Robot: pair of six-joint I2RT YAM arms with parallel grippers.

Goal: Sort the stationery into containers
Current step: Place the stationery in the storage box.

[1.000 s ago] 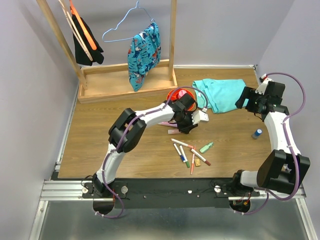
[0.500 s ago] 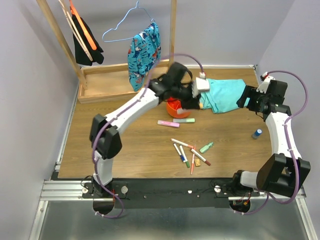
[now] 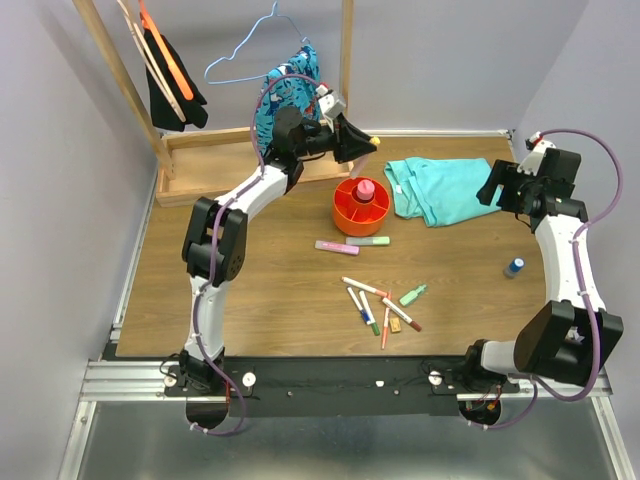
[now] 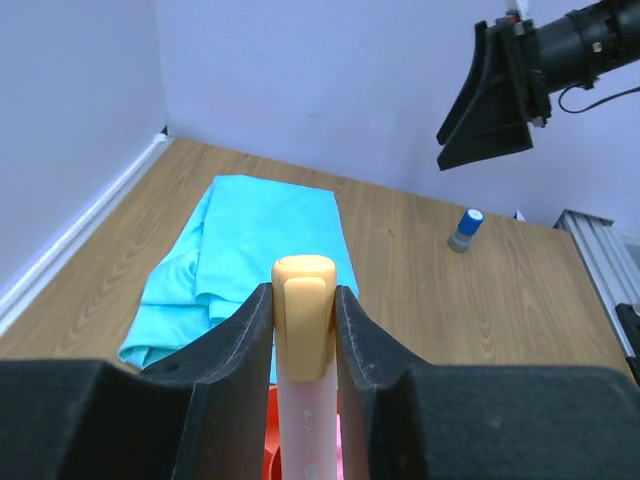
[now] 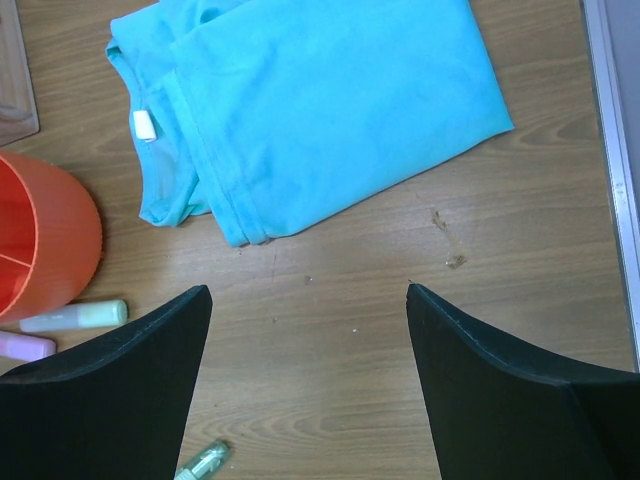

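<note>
Held item: yellow-capped highlighter (image 4: pixel 304 318), w/ a rounded matte cap and a smooth pale-pink barrel, upright in the L gripper (image 4: pixel 303 300). Its black wedge-shaped fingers (image 4: pixel 235 360) press both sides of the cap, so the jaws stand only a barrel-width apart. Top view puts it in the air at the far side of the table (image 3: pixel 250 290), close to the wooden rack base (image 3: pixel 215 170) and beyond the orange-red bowl (image 3: pixel 340 218).

Bowl is round glossy plastic w/ inner dividers. A pink bottle (image 3: pixel 365 190) stands in one compartment. The pink highlighter (image 3: pixel 336 247) and green highlighter (image 3: pixel 368 241) lie flat just in front of it. Thin pens (image 3: pixel 365 288) are scattered nearer the arm bases, w/ the tan eraser (image 3: pixel 395 324) among them.

Vs half a sec ago: the L arm was low over the bowl next to the shirt, and is now swung up and back toward the rack. Loose items are unmoved, and the R arm is approx the same.

R gripper (image 5: pixel 307 290): fingers spread wide, holding nothing, above bare wood near the folded teal shirt (image 5: pixel 320 100), a soft cloth. A blue-capped bottle (image 3: pixel 513 267) stands apart near the right edge.
</note>
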